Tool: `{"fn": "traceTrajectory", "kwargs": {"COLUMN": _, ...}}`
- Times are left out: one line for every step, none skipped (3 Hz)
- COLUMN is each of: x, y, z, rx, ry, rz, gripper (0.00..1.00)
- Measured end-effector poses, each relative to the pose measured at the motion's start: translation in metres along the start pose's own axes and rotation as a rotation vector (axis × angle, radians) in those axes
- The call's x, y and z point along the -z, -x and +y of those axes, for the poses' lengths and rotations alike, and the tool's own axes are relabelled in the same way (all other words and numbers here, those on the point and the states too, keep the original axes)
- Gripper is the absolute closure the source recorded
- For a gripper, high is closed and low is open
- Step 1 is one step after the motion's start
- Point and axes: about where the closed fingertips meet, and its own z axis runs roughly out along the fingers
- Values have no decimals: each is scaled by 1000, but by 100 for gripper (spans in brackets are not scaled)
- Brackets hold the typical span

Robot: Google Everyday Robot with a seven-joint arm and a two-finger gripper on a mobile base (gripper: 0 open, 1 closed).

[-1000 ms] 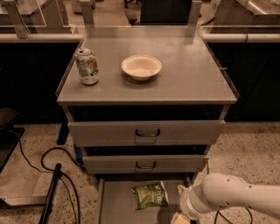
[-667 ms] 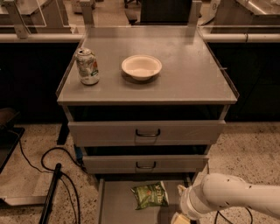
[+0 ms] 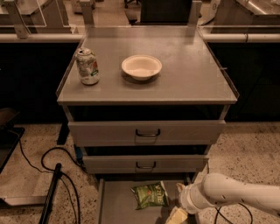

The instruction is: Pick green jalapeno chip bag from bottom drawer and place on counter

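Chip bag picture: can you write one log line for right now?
green jalapeno chip bag lying in open bottom drawer | tool low in drawer beside bag | counter holds soda can, bowl

Floor (image 3: 251, 146) is that speckled terrazzo stuff, beige with dark flecks, showing at 4 and 8 o'clock. Black cables (image 3: 47, 156) snake over it around 8, next to a dark flat platform (image 3: 6, 144) at the left edge. A pale horizontal rail (image 3: 30, 37) runs across at 10 and again at 2, with black shadowy space under it. Dark furniture (image 3: 164, 11) at 12. Lighting is warm and dim. The gripper (image 3: 178, 213) sits low at 5 o'clock.
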Motion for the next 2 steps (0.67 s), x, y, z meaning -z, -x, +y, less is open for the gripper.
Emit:
{"fn": "traceTrajectory", "kwargs": {"x": -33, "y": -11, "z": -25, "rx": -16, "ry": 14, "rz": -55, "gripper": 0}}
{"fn": "traceTrajectory", "kwargs": {"x": -39, "y": -11, "z": -29, "rx": -22, "ry": 15, "rz": -63, "gripper": 0}}
